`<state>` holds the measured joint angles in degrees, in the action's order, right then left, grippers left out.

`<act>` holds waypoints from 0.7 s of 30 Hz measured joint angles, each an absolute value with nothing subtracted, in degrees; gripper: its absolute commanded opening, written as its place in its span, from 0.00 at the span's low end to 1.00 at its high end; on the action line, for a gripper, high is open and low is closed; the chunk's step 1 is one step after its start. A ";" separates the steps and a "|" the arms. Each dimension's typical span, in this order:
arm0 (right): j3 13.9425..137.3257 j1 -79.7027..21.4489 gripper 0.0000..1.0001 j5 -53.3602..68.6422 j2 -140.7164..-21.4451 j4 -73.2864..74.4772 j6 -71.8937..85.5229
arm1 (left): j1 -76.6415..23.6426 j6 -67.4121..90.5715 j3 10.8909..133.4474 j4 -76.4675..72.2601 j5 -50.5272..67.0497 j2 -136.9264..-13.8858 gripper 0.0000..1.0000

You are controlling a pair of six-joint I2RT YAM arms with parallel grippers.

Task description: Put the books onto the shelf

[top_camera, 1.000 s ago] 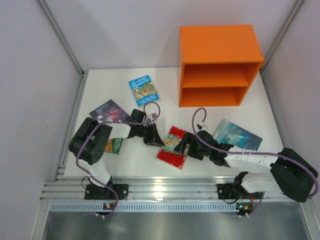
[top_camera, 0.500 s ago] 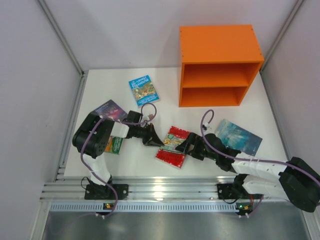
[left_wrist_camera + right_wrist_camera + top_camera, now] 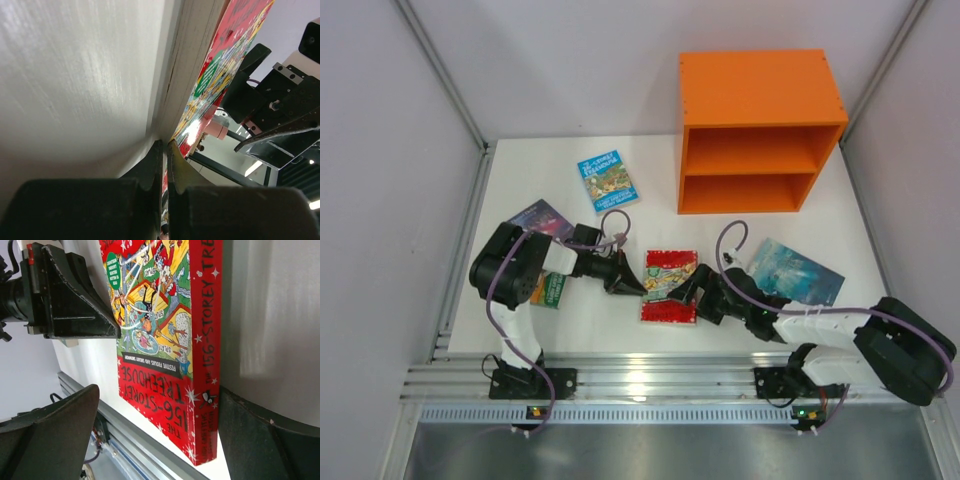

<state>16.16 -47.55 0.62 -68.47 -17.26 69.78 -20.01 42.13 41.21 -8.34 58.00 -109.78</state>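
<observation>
The red-bordered book [image 3: 670,285] lies flat on the white table between my two grippers. My left gripper [image 3: 636,286] is shut, and its tips [image 3: 163,146] press where the book's page edge [image 3: 192,55] meets the table. My right gripper [image 3: 694,290] is open around the spine side. In the right wrist view one finger [image 3: 272,440] lies against the red spine [image 3: 212,340], and the other [image 3: 50,435] stands apart over the cover. The orange shelf [image 3: 760,95] stands at the back right with both compartments bare. Other books lie flat: light-blue illustrated [image 3: 608,180], dark purple [image 3: 535,218], green [image 3: 549,289], teal-blue [image 3: 797,271].
An aluminium rail [image 3: 650,380] runs along the table's near edge, just beyond the red book's lower end. White walls close in on both sides. The left arm partly covers the green and purple books.
The red book has turned from a slant to nearly square and shifted slightly back. The right gripper has stayed at its spine side. The left gripper stays shut at its edge.
</observation>
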 measured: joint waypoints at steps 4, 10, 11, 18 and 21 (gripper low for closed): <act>15.77 -47.46 0.72 0.75 -71.81 -22.74 70.15 | -19.92 42.26 41.23 -8.21 58.26 -109.89 0.00; 11.77 -45.19 0.19 2.42 -74.91 -30.06 68.99 | -19.90 42.11 41.43 -7.31 58.08 -109.51 0.22; 11.31 -44.93 0.00 3.05 -74.85 -31.38 68.97 | -19.92 41.82 41.52 -6.74 57.78 -109.10 0.30; 9.54 -44.56 0.00 4.80 -62.70 -30.06 69.25 | -20.25 40.88 40.49 6.00 46.59 -95.39 0.72; 12.53 -44.53 0.00 1.78 -52.77 -19.84 69.04 | -20.23 41.12 40.51 11.20 41.34 -86.46 0.75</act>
<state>12.53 -44.53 1.78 -52.77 -19.84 69.04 -20.23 41.12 40.51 11.20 41.34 -86.46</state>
